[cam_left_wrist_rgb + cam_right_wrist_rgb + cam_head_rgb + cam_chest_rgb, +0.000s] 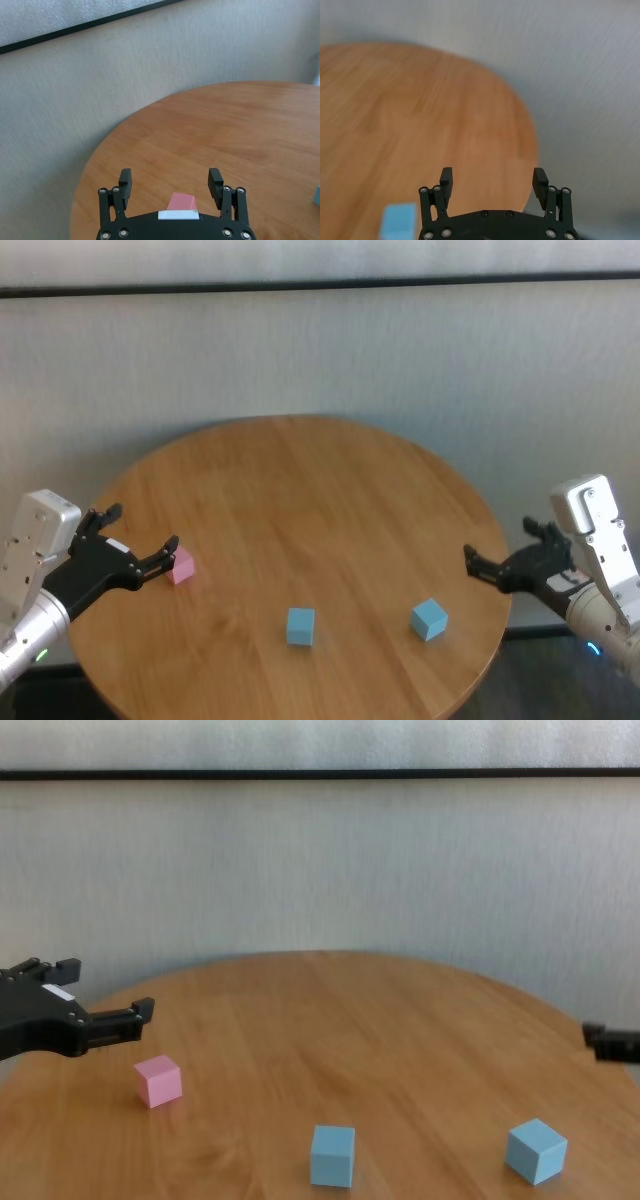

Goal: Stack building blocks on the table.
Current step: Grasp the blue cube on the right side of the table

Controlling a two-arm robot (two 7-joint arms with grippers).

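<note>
Three building blocks lie apart on the table (300, 480). The pink cube (181, 565) is at the left, one light blue cube (300, 626) is at the front middle, and the other light blue cube (429, 619) is at the front right. My left gripper (142, 528) is open and empty, above and just left of the pink cube, which shows below it in the left wrist view (181, 202). My right gripper (500, 542) is open and empty at the table's right edge, apart from the right blue cube (398, 220).
The table is round and stands before a pale wall (320, 350) with a dark rail. The floor drops off past the table's right edge (535, 145). The table's far half (340, 1010) holds nothing.
</note>
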